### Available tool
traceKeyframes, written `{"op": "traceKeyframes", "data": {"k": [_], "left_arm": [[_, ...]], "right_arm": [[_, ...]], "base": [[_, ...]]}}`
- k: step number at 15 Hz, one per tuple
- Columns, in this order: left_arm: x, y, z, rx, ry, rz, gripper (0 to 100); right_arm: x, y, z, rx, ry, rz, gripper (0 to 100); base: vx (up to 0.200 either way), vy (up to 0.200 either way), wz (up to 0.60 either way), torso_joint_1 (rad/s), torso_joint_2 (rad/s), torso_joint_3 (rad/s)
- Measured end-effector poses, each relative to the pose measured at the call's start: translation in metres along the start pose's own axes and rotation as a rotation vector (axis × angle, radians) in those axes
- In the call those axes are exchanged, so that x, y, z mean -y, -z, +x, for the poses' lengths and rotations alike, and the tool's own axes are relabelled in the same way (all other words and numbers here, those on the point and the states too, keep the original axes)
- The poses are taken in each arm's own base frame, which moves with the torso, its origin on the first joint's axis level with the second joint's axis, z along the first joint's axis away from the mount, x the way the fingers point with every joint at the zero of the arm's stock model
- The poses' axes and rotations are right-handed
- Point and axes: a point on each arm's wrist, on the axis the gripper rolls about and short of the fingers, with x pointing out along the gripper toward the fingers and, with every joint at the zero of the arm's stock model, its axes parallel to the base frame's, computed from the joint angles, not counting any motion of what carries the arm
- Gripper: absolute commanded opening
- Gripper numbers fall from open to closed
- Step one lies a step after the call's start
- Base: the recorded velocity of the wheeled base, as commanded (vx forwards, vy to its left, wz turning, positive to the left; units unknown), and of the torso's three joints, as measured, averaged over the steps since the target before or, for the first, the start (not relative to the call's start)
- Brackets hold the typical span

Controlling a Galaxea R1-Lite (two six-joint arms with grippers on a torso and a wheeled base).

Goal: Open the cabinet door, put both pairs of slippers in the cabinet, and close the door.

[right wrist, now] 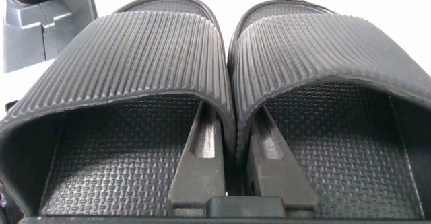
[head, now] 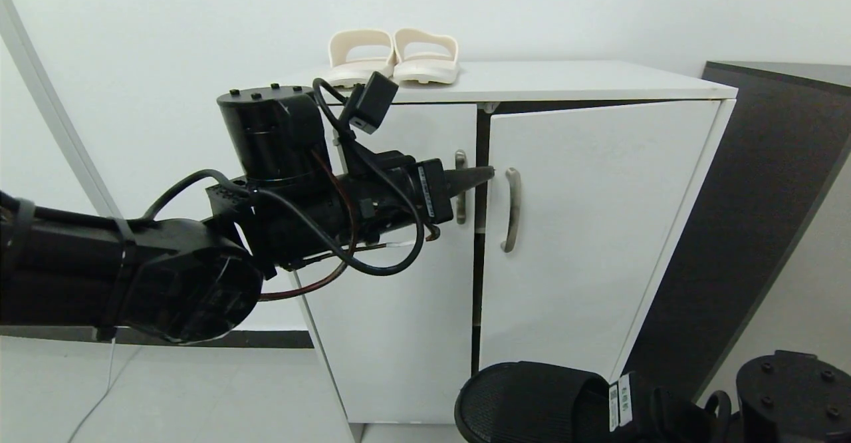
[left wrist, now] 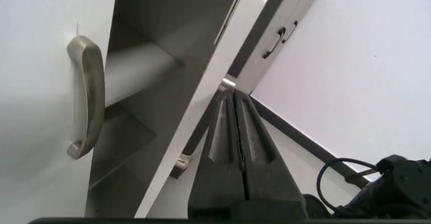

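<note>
1. Nearest us, low in the head view, the right end effector (right wrist: 232, 126) holds the black slippers (head: 532, 396). One finger sits inside each slipper, and together they pinch the two inner side walls.
2. Further on, the left end effector (head: 480, 174) is fully closed and holds nothing. Its tip is outside the cabinet, in front of the right door's free edge, between the left handle (head: 460, 187) and the right handle (head: 510, 210).
3. The right door (head: 598, 243) stands slightly ajar, with a dark strip along its top. The left wrist view shows shelves inside. The left door (head: 399, 310) looks shut.
4. We judge the step in hand to be opening the right door. To do it well, we would hook the closed tip behind the door's free edge. We would then sweep outward along the door's arc instead of pulling straight.
5. For room, the black slippers hang just before the right door's lower corner, probably in its swing path. We would draw them back first. A dark panel (head: 764, 197) stands close beside the hinge side and may limit how wide the door opens.
6. Farthest off, the beige slippers (head: 393, 57) lie side by side on the cabinet top near the wall, clear of the doors.
</note>
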Motion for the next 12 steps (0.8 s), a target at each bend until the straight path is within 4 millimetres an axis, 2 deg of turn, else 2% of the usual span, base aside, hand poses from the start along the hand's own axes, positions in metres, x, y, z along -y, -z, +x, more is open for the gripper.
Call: {"op": "traceKeyframes", "data": {"k": [7, 12], "left_arm": [[-0.014, -0.006, -0.007, 0.02, -0.042, -0.001, 0], [-0.019, -0.017, 0.004, 0.05, -0.039, 0.014, 0]], "right_arm": [[0.0, 0.0, 0.0, -0.003, 0.0, 0.001, 0], [0.0, 0.001, 0.001, -0.004, -0.001, 0.0, 0]], "base": [[0.0, 0.0, 0.0, 0.0, 0.0, 0.0], [0.0, 0.0, 0.0, 0.0, 0.0, 0.0]]}}
